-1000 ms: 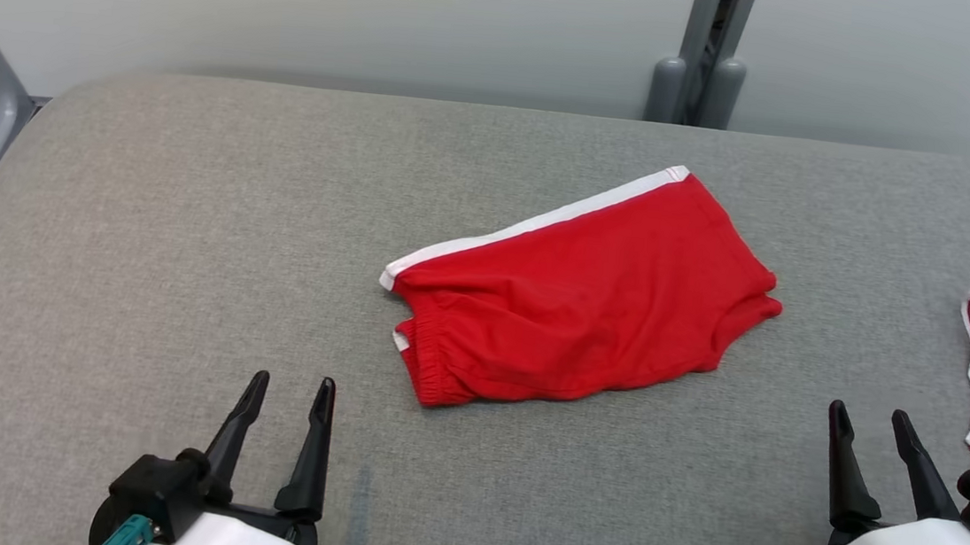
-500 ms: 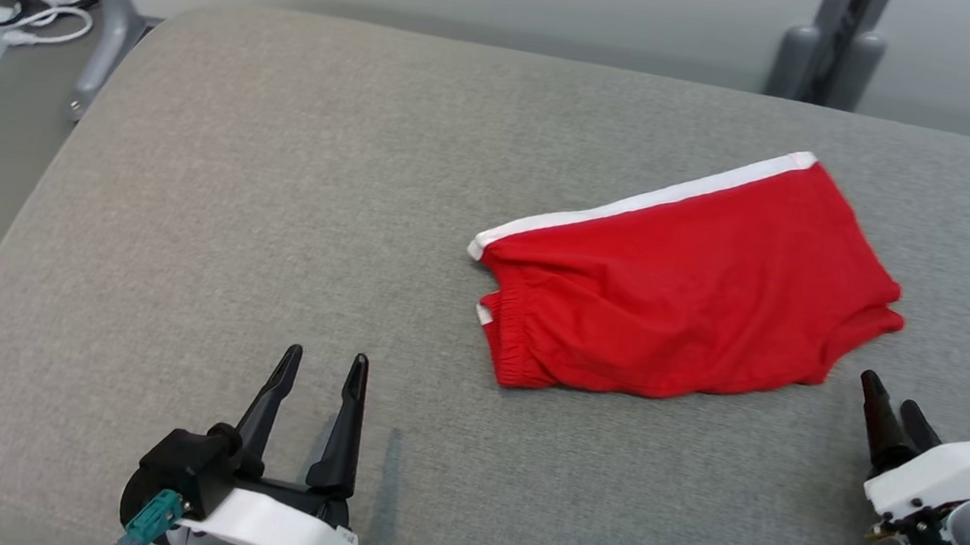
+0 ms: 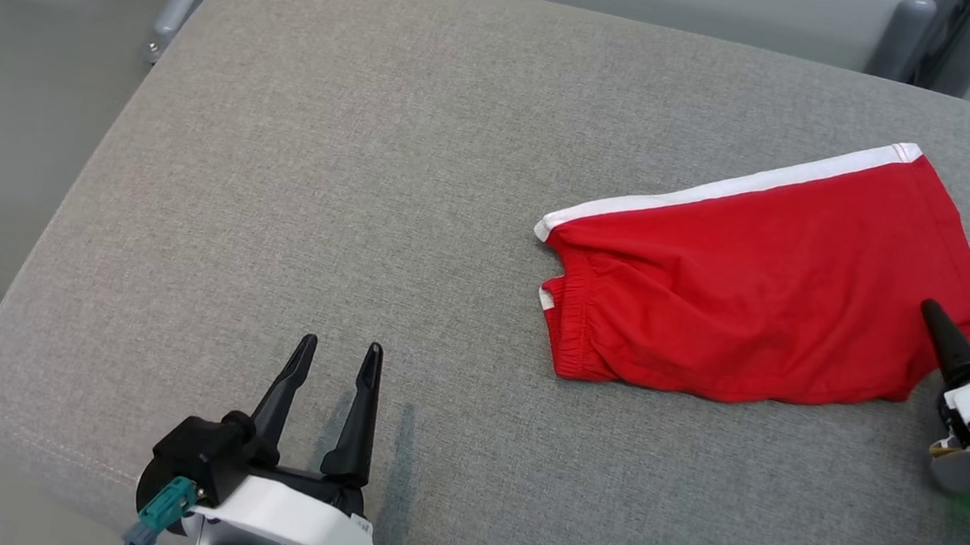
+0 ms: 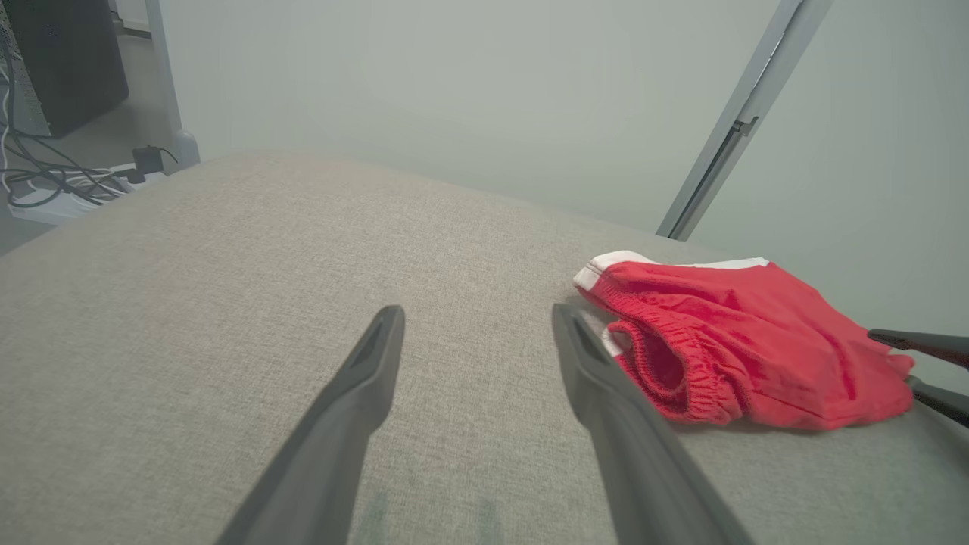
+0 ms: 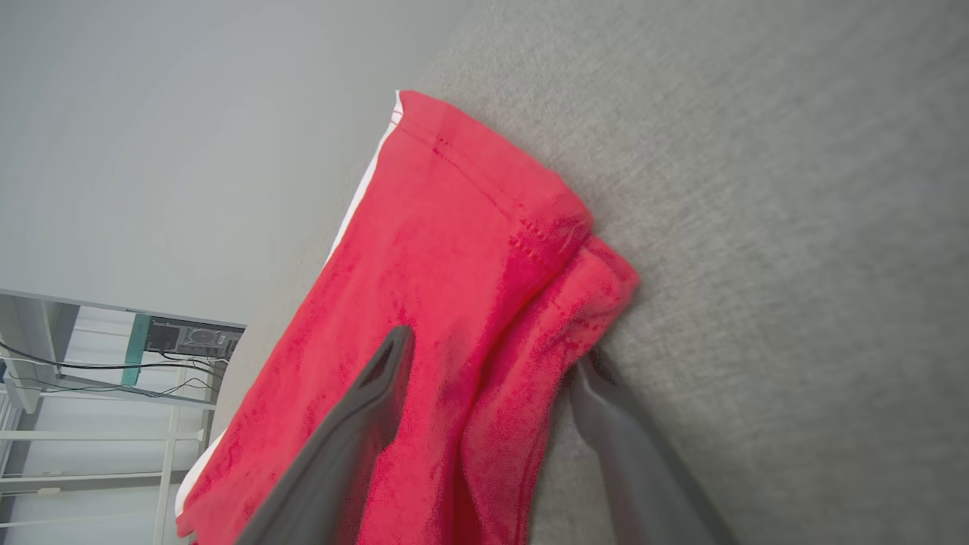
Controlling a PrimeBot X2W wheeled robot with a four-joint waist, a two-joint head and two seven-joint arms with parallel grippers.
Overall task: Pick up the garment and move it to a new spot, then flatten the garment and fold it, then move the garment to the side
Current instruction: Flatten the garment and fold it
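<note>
We've got soft, even, fairly bright light over the grey surface (image 3: 300, 157) in the head view, crisp right across, no glare, just a thin shadow tucked under the near edge of the red garment (image 3: 761, 272) and faint dark streaks beside the left gripper (image 3: 341, 345). Over to the wrist views, and things go softer: the fingers (image 4: 341, 424) nearest the left lens are smeared out of focus, the right gripper (image 5: 492, 348) likewise, with a dark patch of shadow on the cloth between its fingers. At the edges we catch wide-angle bowing, the surface curving away and the wall (image 4: 454, 91) washing out pale.
</note>
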